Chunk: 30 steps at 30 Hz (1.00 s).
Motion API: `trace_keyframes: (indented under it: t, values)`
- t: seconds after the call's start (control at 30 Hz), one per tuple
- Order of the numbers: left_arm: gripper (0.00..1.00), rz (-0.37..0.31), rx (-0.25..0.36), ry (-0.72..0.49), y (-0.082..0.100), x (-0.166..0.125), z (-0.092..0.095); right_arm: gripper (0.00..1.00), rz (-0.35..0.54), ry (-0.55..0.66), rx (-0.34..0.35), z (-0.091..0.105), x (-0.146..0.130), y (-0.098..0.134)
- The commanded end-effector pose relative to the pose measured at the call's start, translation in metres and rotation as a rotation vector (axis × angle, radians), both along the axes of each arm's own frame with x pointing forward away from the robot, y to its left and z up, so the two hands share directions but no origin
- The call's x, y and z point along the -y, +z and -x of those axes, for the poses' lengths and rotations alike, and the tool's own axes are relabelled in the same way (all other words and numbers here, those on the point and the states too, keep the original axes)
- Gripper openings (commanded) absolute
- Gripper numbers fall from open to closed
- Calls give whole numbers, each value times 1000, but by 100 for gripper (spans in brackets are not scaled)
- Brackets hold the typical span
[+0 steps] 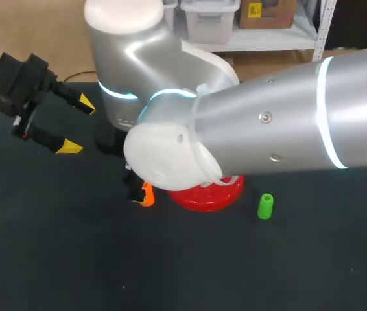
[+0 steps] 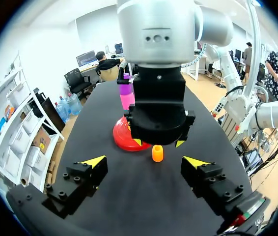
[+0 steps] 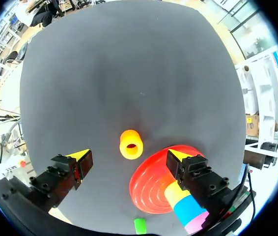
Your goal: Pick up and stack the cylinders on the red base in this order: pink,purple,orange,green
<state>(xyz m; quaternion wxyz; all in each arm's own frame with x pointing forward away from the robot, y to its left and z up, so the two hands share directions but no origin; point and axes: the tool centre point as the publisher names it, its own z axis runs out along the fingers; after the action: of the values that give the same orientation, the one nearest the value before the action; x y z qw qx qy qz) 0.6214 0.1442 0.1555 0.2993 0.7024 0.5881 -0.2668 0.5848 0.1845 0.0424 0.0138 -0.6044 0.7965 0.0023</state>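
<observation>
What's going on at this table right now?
A two-armed robot is stacking coloured cylinders on a red base. A yellow, blue, pink and purple stack stands on it. The right gripper hangs open over the orange cylinder, not gripping it. The green cylinder waits beside the base. The left gripper is open, off to the side.

table (image 1: 60, 259) | top: dark charcoal, matte, evenly coloured | marks: a few tiny pale specks toward the near side, one left of centre and one at the right | extent: head view shows it running from the near edge to the far side, with its left edge cutting diagonally across the far-left corner | left wrist view: a long dark surface stretching away to its far end
</observation>
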Motion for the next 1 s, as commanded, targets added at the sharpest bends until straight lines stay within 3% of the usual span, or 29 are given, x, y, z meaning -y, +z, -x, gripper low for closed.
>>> trace_keyframes:
  t: [0.03, 1.0]
  values:
    - [100, 1, 0, -2, -1, 0, -1, 100, 5, -1, -8, -4, -2, -4]
    - [100, 1, 0, -2, -1, 0, -1, 100, 2, -29, 5, 1, 6, -16]
